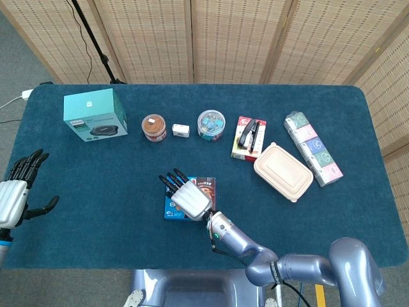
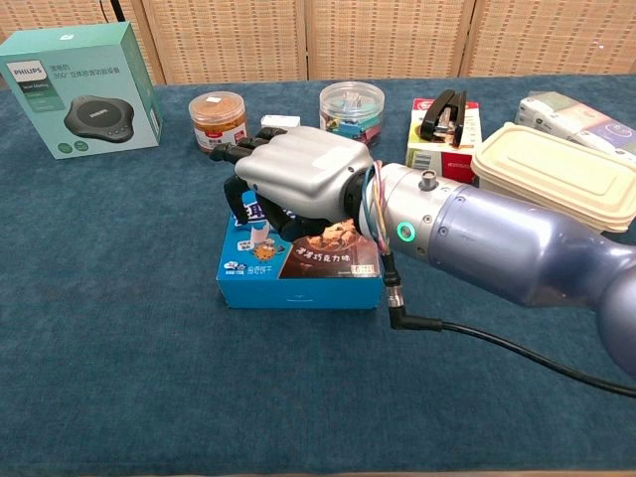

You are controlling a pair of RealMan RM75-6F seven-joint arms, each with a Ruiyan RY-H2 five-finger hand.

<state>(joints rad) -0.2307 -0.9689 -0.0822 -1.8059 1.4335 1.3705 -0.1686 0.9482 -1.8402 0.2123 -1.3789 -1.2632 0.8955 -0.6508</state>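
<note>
My right hand lies palm-down over the blue snack box, fingers curled onto its far-left top, not clasping it. The box rests flat mid-desk. My left hand hovers at the desk's left edge, fingers spread, holding nothing.

From my station, the head view looked steeply down from above the near edge, far enough to take in the whole table up to the folding screens. The chest view sat low and close, facing forward across the cloth. Both views shared the blue box and the back row of things.
</note>
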